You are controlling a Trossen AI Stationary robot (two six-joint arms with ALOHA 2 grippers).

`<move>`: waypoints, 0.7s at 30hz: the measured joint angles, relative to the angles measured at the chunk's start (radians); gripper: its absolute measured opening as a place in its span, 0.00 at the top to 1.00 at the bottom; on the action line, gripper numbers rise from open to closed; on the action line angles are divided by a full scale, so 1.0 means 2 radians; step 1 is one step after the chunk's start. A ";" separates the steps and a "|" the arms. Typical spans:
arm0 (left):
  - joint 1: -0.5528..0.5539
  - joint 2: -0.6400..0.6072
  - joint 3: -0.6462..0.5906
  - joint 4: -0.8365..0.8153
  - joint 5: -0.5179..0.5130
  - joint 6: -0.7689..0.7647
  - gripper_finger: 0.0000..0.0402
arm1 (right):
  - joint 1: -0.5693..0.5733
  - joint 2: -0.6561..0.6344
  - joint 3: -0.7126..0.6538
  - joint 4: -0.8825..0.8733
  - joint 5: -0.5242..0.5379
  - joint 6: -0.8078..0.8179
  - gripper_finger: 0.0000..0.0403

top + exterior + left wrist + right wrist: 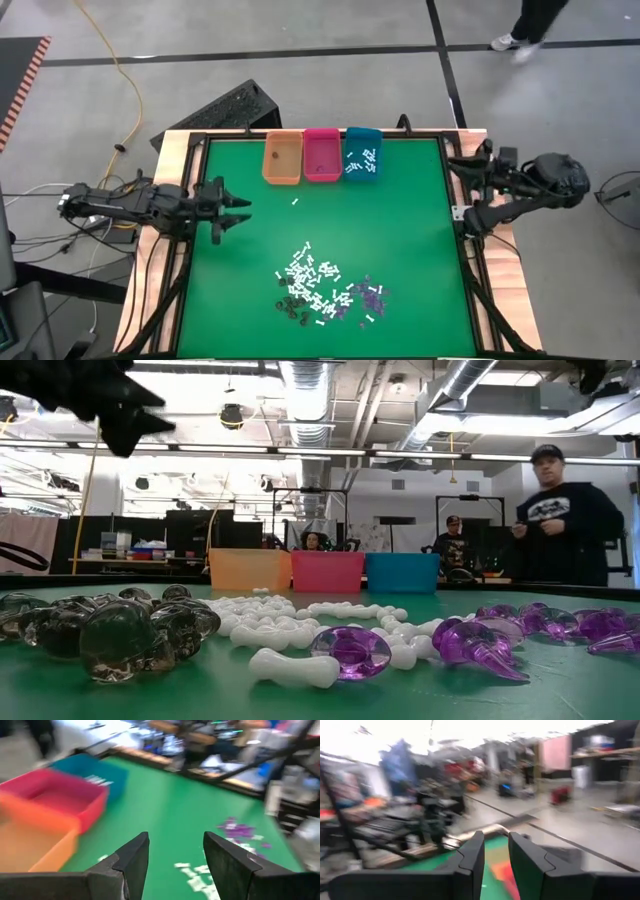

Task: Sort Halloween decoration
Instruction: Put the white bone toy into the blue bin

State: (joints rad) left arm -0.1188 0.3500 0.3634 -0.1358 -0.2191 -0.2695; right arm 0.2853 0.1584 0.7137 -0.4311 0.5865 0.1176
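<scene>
Most of the green worktop (400, 220) lies bare. Obstacles: three bins, orange (282, 158), pink (321, 154) and teal (361, 153), at frame's upper centre, and the scattered Halloween decoration (320, 290) at lower centre.

Left arm reaches in level from the left side, its left gripper (236, 208) in the air with fingers (132, 865) spread wide and nothing between them. Right arm is folded at the right edge, elbow bent, with the right gripper (495, 852) aimed inward; its fingers (472, 857) stand close together with a narrow gap showing, nothing held.
</scene>
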 joint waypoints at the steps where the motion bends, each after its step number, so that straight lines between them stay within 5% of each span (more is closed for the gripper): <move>1: 0.000 0.000 0.000 0.011 0.019 0.008 0.55 | 0.000 -0.012 -0.012 0.008 -0.018 -0.002 0.71; 7: 0.000 0.000 0.000 0.047 0.074 0.021 0.55 | 0.000 -0.078 -0.080 0.034 -0.042 -0.019 0.71; 21: 0.000 0.000 0.000 0.055 0.146 0.011 0.55 | 0.001 -0.078 -0.171 0.041 -0.059 0.015 0.71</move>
State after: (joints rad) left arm -0.1188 0.3508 0.3634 -0.0265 0.0734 -0.2478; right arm 0.2863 0.0032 0.3721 -0.3481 0.4683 0.1472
